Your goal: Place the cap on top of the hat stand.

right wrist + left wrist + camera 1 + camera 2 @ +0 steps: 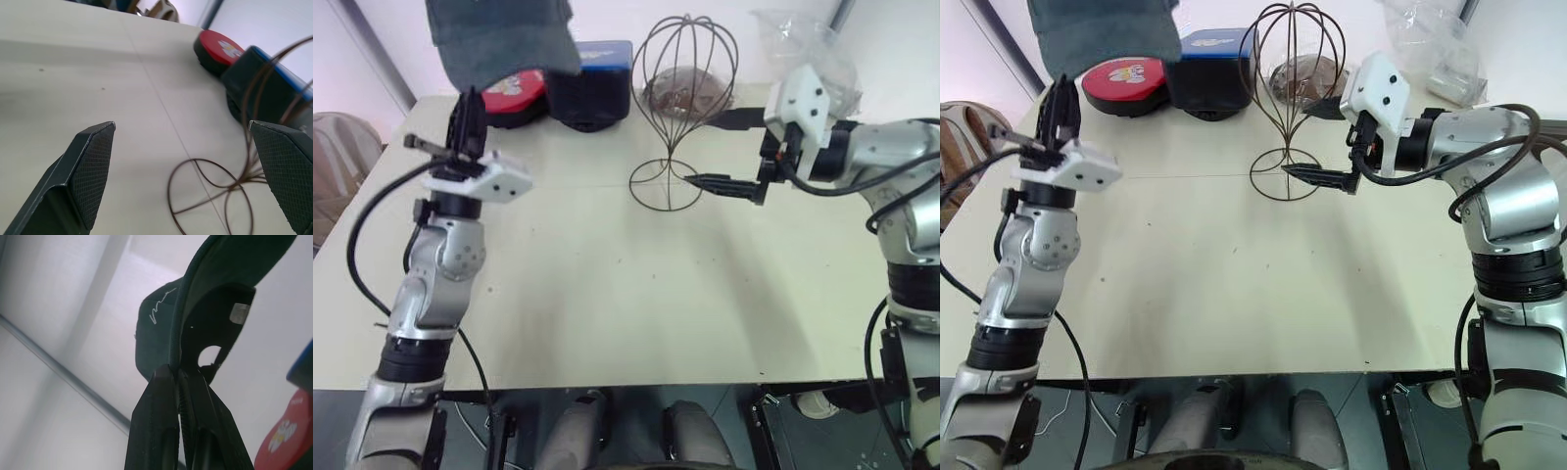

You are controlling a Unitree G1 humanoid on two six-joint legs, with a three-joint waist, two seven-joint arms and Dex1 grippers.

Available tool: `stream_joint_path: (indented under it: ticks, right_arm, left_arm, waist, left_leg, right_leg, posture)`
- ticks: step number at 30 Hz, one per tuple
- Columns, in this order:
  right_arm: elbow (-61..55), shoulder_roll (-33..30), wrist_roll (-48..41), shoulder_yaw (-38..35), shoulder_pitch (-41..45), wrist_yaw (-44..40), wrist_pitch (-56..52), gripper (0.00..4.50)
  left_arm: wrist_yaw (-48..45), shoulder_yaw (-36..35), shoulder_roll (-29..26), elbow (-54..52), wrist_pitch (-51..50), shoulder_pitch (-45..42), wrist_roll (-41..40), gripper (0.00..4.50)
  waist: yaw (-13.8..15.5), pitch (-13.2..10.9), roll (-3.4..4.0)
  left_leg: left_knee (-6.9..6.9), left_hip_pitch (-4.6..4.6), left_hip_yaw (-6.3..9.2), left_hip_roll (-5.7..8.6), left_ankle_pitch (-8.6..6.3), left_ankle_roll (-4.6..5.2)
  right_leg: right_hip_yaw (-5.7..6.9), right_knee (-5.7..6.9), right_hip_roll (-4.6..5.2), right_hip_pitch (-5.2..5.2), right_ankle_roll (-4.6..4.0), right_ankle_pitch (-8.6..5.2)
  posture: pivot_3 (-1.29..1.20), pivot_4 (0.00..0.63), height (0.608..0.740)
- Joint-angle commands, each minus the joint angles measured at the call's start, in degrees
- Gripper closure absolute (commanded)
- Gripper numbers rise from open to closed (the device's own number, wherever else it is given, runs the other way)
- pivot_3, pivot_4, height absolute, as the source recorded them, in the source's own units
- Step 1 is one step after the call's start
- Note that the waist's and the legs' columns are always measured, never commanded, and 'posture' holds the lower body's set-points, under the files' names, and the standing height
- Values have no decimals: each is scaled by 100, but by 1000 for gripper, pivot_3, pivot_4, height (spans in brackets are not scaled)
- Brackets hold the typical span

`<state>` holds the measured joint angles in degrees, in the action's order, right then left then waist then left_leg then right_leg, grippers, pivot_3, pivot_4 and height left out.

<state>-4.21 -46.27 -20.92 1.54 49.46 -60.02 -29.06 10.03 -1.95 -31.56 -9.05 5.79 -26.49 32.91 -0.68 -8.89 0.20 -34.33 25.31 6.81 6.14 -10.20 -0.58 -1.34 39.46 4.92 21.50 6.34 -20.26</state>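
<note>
Cap: we see the cap (504,39) lifted well above the table (607,294), hanging from the left gripper (468,113) off to the left of the hat stand (680,108).
Left gripper: its fingers (156,431) are pressed together on the brim edge, pinching the cap; the crown with the white script sits beyond them in the left wrist view.
Right gripper: the right gripper (183,142) is spread wide, level, beside the stand's stem and above its ring base; we cannot say it touches the wire.
Handling, cap: we judge it light and soft; the crown sags, the curved brim is the one stiff part, so the brim is the sound place to hold it.
Handling, stand: thin open wire, likely light and easy to tip; we think a steadying hold low on the stem would help.
Next move, our guess: carry the cap across, hollow side down, and lower the crown over the cage.
Risk: the red container (514,96) and blue-lidded box (595,86) lie behind; fabric may snag on wire.
</note>
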Motion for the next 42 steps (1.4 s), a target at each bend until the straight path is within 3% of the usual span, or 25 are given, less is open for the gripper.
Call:
stream_joint_path:
  ticks: [1,7,18,26,42]
  right_arm:
    - [164,-268,149,-398,338,115,282,0]
    - [663,-745,327,-705,396,122,623,0]
    - [678,-935,438,-812,151,171,726,0]
    - [380,-1292,465,-1010,-349,204,593,0]
    - [-329,-1393,312,-1371,-845,428,145,0]
  left_arm:
    - [-136,-126,45,-253,123,-228,-234,4481]
    - [-411,-72,291,-427,193,-523,-547,4481]
    - [-697,253,664,-61,514,-1059,-710,4481]
    - [-792,557,1014,254,817,-1336,-777,4481]
    - [-829,1011,1484,1165,1550,-1828,-772,4481]
  waist:
    - [-1,0,-1]
    - [15,-4,-7]
    - [4,-4,-7]
    - [15,-5,-8]
    - [12,-5,-9]
  left_leg:
    - [0,0,0,-1,0,0]
    - [-6,3,1,0,0,0]
    - [-13,3,-2,-2,0,1]
    - [-61,15,0,-3,-10,17]
    - [-69,15,-2,-4,-12,20]
  right_leg:
    - [0,0,-1,1,0,0]
    - [2,-2,-1,-3,1,0]
    - [0,-1,-5,-6,2,1]
    - [1,1,-12,-17,9,4]
    - [-1,3,-14,-18,12,5]
  posture:
    - [0,150,740]
    - [0,150,740]
    - [0,150,740]
    - [0,150,740]
    - [0,150,740]
